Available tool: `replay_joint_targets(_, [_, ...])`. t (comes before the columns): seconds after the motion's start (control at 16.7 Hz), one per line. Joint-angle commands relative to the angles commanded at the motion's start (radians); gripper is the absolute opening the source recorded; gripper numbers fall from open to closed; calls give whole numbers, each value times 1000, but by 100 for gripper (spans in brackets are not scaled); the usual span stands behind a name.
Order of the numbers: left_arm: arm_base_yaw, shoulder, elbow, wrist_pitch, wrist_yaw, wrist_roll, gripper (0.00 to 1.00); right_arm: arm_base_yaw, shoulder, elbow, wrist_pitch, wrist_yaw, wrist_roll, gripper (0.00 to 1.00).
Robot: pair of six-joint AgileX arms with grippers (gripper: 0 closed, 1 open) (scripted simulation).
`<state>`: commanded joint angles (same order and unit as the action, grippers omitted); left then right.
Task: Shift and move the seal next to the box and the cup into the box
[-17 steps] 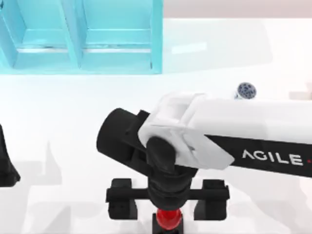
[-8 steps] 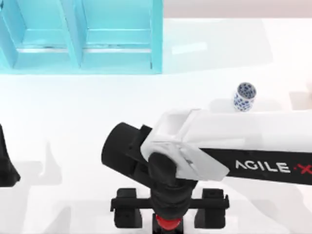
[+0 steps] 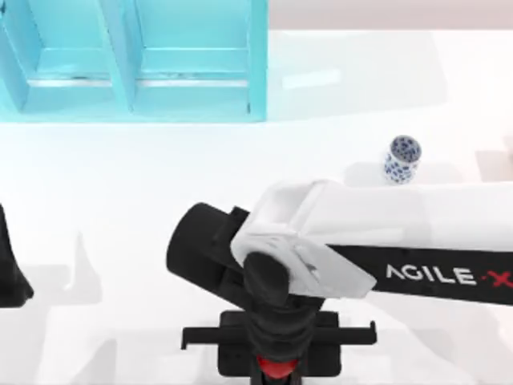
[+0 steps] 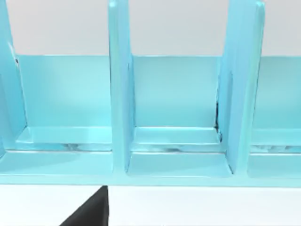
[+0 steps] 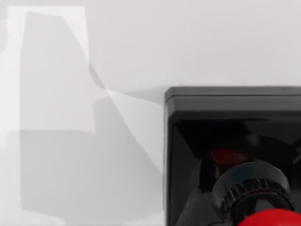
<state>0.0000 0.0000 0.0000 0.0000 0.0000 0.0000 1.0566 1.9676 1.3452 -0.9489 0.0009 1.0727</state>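
We see a glossy white table [image 3: 120,200] under bright, even light, with soft grey shadows toward six o'clock. At twelve o'clock, a pale wall [image 3: 385,12] runs behind it.

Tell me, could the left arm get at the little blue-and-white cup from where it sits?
Probably not easily. The cup stands far toward the table's right, while the left arm is parked at the left edge, and the right arm stretches across the space between them.

Overhead view down on table [image 3: 120,200]; left wrist facing box [image 4: 169,94] close; right wrist near seal [image 5: 235,155].
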Motion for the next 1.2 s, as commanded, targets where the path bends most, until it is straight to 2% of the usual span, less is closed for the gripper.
replay_joint_targets(0.18, [0, 0, 0, 0, 0, 0, 100, 0, 0, 0, 0, 0, 0, 2])
replay_joint_targets(0.24, [0, 0, 0, 0, 0, 0, 100, 0, 0, 0, 0, 0, 0, 0])
replay_joint_targets(0.84, [0, 0, 0, 0, 0, 0, 100, -10, -18, -4, -15, 0, -9, 0])
replay_joint_targets(1.2, [0, 0, 0, 0, 0, 0, 100, -119, -278, -49, -217, -1, -119, 0])
